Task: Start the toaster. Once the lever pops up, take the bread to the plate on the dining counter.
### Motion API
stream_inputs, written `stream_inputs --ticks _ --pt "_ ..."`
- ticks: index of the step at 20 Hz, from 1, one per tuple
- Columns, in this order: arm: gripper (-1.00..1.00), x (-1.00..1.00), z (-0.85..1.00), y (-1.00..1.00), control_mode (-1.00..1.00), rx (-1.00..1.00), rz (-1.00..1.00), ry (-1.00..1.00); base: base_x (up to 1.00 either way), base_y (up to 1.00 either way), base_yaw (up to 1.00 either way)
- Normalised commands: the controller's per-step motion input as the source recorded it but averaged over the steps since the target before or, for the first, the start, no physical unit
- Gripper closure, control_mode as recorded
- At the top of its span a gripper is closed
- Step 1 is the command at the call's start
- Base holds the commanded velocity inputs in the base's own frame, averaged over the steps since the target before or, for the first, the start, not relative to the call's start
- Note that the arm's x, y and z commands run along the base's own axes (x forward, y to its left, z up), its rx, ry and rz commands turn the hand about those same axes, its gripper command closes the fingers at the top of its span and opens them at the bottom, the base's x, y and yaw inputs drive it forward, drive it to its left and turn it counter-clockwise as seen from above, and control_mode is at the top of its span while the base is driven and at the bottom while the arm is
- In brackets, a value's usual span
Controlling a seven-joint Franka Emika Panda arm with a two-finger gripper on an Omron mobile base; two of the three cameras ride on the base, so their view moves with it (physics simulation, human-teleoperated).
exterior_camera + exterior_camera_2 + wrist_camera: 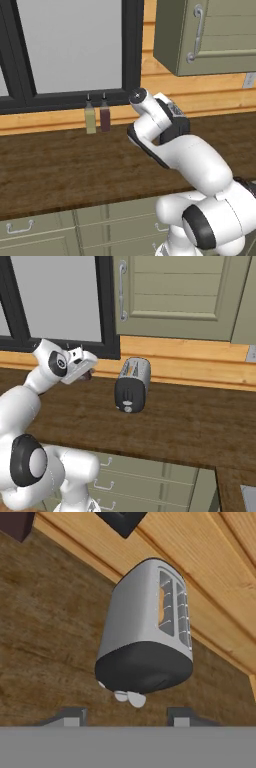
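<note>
On the counter: toaster [132,385], long axis front-to-back (dark knob end facing the robot).
Claw: gripper [125,717], fingertips apart, holding nothing.

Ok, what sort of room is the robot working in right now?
Most likely a home kitchen: a toaster stands on a wood counter with drawers below, wall cabinets hang above, and two bottles sit under a window.

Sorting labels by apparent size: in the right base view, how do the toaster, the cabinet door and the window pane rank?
1. Pale grey window pane, cropped by the frame
2. Grey-green panelled cabinet door, similar, so unsure
3. Small rounded silver-grey toaster, clearly smallest
</note>
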Motion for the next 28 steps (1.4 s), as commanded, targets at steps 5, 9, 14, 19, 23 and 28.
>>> stream_inputs --ticks 5,9,14,19,23,28 --pt "-1.0 0.0 0.0 0.0 -1.0 0.0 0.0 0.0 0.0 0.0 0.0" --pt "-1.0 0.0 0.0 0.0 -1.0 0.0 0.0 0.0 0.0 0.0 0.0" --pt "-1.0 0.0 0.0 0.0 -1.0 0.0 0.0 0.0 0.0 0.0 0.0" --pt "-1.0 0.0 0.0 0.0 -1.0 0.0 0.0 0.0 0.0 0.0 0.0" --pt "-1.0 0.0 0.0 0.0 -1.0 0.0 0.0 0.0 0.0 0.0 0.0" --pt "-1.0 0.0 0.0 0.0 -1.0 0.0 0.0 0.0 0.0 0.0 0.0"
